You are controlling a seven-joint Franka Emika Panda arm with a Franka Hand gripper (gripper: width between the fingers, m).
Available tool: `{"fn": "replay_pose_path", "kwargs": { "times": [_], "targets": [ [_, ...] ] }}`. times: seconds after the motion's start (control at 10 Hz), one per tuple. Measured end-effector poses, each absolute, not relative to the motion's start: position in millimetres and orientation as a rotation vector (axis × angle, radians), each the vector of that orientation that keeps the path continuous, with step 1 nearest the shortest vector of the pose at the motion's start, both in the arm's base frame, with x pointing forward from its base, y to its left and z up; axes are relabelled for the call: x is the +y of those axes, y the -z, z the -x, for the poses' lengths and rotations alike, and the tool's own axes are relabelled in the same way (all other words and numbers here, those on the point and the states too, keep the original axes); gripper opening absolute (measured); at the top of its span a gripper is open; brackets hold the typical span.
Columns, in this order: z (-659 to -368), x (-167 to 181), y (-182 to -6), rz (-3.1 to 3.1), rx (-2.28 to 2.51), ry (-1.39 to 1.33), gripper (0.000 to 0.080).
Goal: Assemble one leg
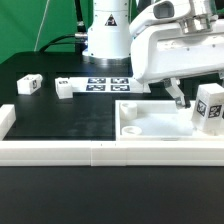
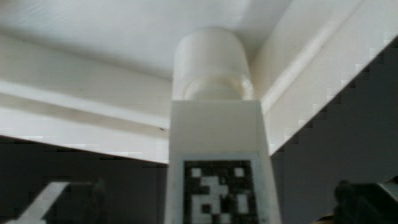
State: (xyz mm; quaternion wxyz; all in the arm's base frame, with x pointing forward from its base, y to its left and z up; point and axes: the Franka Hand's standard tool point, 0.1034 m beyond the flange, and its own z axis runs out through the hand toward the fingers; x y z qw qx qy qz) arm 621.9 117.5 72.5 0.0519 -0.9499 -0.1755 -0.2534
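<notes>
A leg [image 1: 209, 108], a stubby white block with a square marker tag, stands slightly tilted at the right corner of the large white panel [image 1: 150, 122]. In the wrist view the leg [image 2: 217, 130] runs up the middle, its rounded end toward the panel's recessed corner [image 2: 311, 50]. My gripper [image 1: 207, 98] straddles the leg from above. Its fingers [image 2: 45, 205] sit well out on either side, with dark gaps between them and the leg, so it is open. In the exterior view only one dark finger [image 1: 180, 97] shows, left of the leg. I cannot tell whether the leg is seated.
Two more legs [image 1: 29, 85] [image 1: 64, 89] lie on the black table at the exterior view's left. The marker board [image 1: 106, 84] lies to the right of them by the robot base. A long white border rail [image 1: 95, 152] runs along the front and the left side.
</notes>
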Motion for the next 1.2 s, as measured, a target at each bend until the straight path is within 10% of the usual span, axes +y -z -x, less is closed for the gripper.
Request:
{"fn": "replay_pose_path", "kwargs": {
  "times": [0.5, 1.2],
  "targets": [
    [-627.8, 122.9, -112.7, 2.894, -0.605, 0.749, 0.0648],
    [-618.4, 129.4, -98.9, 2.937, -0.603, 0.188, 0.0648]
  ]
}}
